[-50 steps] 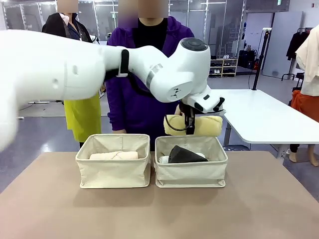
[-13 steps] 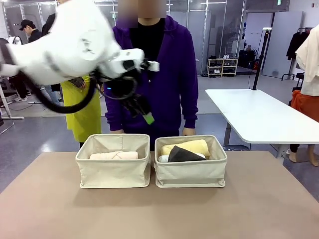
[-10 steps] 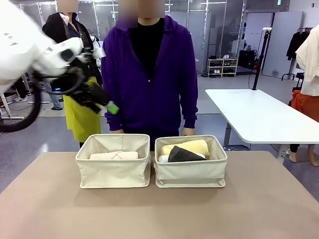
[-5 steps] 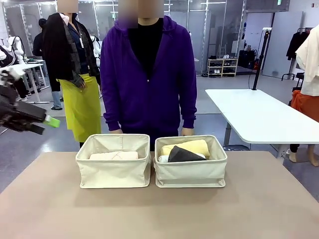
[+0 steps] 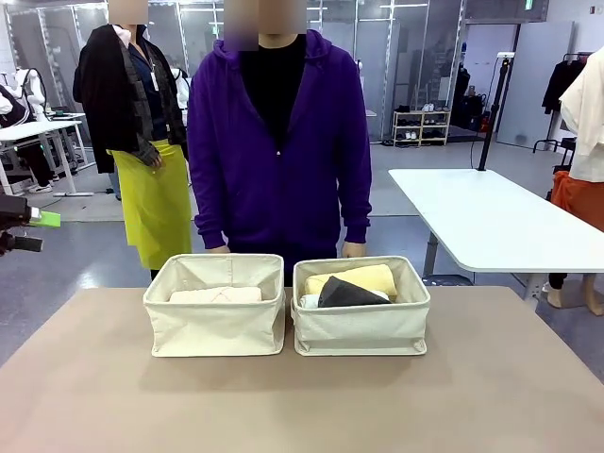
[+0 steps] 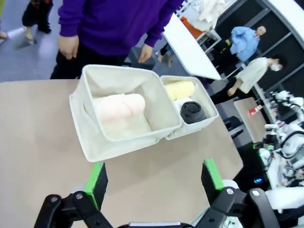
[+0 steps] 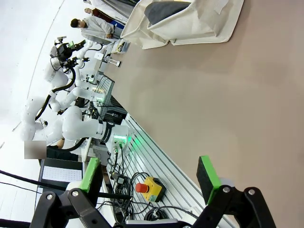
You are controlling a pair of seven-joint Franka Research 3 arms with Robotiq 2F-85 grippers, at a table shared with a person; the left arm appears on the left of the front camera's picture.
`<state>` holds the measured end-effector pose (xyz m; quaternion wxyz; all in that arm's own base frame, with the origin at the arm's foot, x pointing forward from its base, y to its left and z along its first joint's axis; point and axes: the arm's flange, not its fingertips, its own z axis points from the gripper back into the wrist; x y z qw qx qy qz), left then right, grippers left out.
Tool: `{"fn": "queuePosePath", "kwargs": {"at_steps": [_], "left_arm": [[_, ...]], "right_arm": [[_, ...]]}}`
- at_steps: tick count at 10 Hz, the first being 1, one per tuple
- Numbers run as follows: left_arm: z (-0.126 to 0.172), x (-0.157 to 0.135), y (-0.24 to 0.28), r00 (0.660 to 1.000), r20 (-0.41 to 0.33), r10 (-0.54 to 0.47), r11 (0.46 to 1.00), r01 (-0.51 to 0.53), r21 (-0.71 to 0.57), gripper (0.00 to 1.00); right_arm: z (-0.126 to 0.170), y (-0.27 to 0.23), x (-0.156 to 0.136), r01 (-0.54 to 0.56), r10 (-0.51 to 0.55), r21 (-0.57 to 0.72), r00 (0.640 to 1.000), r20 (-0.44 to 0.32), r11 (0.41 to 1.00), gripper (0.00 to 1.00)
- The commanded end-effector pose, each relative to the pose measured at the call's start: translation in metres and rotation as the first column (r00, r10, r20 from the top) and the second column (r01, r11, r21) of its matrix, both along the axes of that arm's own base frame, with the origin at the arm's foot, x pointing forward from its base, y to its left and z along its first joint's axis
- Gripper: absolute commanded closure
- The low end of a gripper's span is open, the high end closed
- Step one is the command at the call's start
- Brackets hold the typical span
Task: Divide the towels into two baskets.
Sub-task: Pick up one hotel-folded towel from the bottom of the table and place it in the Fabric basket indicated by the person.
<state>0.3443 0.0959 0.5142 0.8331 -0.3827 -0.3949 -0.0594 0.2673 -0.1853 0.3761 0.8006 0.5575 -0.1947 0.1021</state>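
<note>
Left basket: rectangular cream canvas bin (image 5: 214,311) on the tan table (image 5: 302,406), at 9 o'clock of its twin and just beside it.
Right basket: matching rectangular cream canvas bin (image 5: 360,316), at 3 o'clock of the first.
Pink towel: pale pink cloth roll (image 5: 216,295) lying alone in the left basket; also seen from the left wrist (image 6: 118,107).
Yellow towel: yellow cloth roll (image 5: 363,277) along the far wall of the right basket.
Grey towel: dark grey cloth roll (image 5: 347,293) in the right basket, at 6 o'clock of the yellow one and touching it.
White towel: a white edge (image 5: 310,302) at 9 o'clock of the grey roll.
Left gripper (image 6: 155,179): fingers wide apart, nothing between them, above the table, well apart from the baskets; its green pad shows at the front view's 9 o'clock edge.
Right gripper (image 7: 149,175): fingers spread, holding nothing, over the bare table edge.
Person: in a purple hoodie (image 5: 278,142) at 12 o'clock of the baskets, hands (image 5: 354,249) near the far rims.
</note>
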Motion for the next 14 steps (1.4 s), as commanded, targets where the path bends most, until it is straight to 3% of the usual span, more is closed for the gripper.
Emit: {"fn": "queuePosePath", "kwargs": {"at_steps": [1,7,8,9,11,12,14], "left_arm": [[-0.051,-0.017,-0.014,1.000,-0.002,0.011,0.999,-0.011,-0.045,0.00],[-0.071,-0.071,0.025,0.974,-0.142,0.177,0.981,-0.187,-0.060,0.00],[-0.078,-0.073,0.028,0.947,-0.250,0.200,0.974,-0.220,-0.054,0.00],[-0.081,-0.075,0.026,0.932,-0.293,0.212,0.971,-0.235,-0.043,0.00],[-0.089,-0.083,0.032,0.852,-0.432,0.297,0.943,-0.333,-0.008,0.00],[-0.060,-0.018,0.073,0.929,-0.293,0.227,0.966,-0.252,-0.049,0.00],[-0.060,-0.018,0.073,0.929,-0.293,0.227,0.966,-0.252,-0.049,0.00]], "right_arm": [[0.003,0.001,-0.001,0.006,-0.006,0.015,1.000,0.012,1.000,0.00],[0.003,0.001,-0.001,0.006,-0.006,0.015,1.000,0.012,1.000,0.00],[0.003,0.001,-0.001,0.006,-0.006,0.015,1.000,0.012,1.000,0.00],[0.003,0.001,-0.001,0.006,-0.006,0.015,1.000,0.012,1.000,0.00],[0.003,0.001,-0.001,0.006,-0.006,0.015,1.000,0.012,1.000,0.00],[0.003,0.001,-0.001,0.006,-0.006,0.015,1.000,0.012,1.000,0.00],[0.003,0.001,-0.001,0.006,-0.006,0.015,1.000,0.012,1.000,0.00]]}}
